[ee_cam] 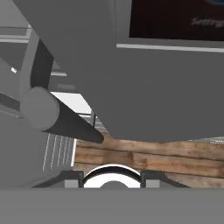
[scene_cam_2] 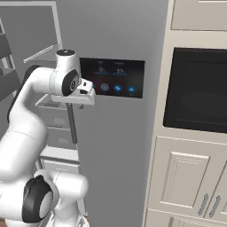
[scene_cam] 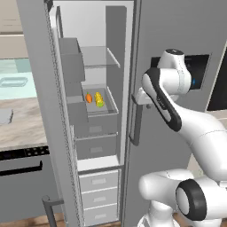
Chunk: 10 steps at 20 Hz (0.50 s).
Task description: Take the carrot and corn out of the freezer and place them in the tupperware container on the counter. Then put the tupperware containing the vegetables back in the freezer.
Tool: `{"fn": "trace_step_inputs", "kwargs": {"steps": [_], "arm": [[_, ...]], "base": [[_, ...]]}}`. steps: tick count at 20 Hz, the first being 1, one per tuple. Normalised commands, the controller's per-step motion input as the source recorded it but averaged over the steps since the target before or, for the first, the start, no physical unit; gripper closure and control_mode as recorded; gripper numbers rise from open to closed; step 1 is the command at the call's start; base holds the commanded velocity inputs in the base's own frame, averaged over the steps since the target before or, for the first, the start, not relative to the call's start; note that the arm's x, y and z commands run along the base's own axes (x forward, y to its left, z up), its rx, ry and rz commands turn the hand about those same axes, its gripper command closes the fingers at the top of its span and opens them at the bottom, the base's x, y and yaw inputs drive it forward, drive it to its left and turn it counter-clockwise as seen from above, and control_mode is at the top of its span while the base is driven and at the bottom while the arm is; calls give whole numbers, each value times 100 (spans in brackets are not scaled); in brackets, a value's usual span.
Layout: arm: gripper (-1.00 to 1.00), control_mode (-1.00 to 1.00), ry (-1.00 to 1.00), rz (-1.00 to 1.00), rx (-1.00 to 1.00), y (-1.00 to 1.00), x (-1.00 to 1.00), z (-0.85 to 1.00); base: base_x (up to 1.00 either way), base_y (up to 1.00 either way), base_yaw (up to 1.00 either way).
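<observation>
freezer open, carrot and corn waiting on the shelf

the freezer [scene_cam: 95, 111] stands with its door swung wide. on a middle shelf the carrot [scene_cam: 88, 98] and the corn [scene_cam: 99, 99] lie side by side, just touching or nearly so, carrot to the left. the tupperware container [scene_cam: 12, 81] sits well apart to the left, on the surface [scene_cam: 22, 124] beyond the open door, with nothing visible inside it.

both vegetables look small, light and stiff. the carrot tapers, so it is best pinched across its thicker half; the corn is rounded and likely to roll, so a grip across its middle, square to its length, should hold best. the shelf's raised front wall means coming in from above or at a slant. neither looks fragile, though the corn's smooth curve may slip under a shallow pinch.

the gripper [scene_cam: 138, 98] hangs by the long vertical handle [scene_cam: 136, 119] of the neighbouring door, outside the compartment and well short of the vegetables. i cannot tell how far the jaws are spread, nor whether they touch the handle; they hold no vegetable.
</observation>
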Motion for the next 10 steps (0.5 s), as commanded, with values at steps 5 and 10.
{"fn": "trace_step_inputs", "kwargs": {"steps": [5, 10], "arm": [[-100, -100, -10, 0, 0, 9, -12, 4], [-100, -100, -18, -3, 0, 0, -26, 41]], "base": [[0, 0, 0], [0, 0, 0]]}}
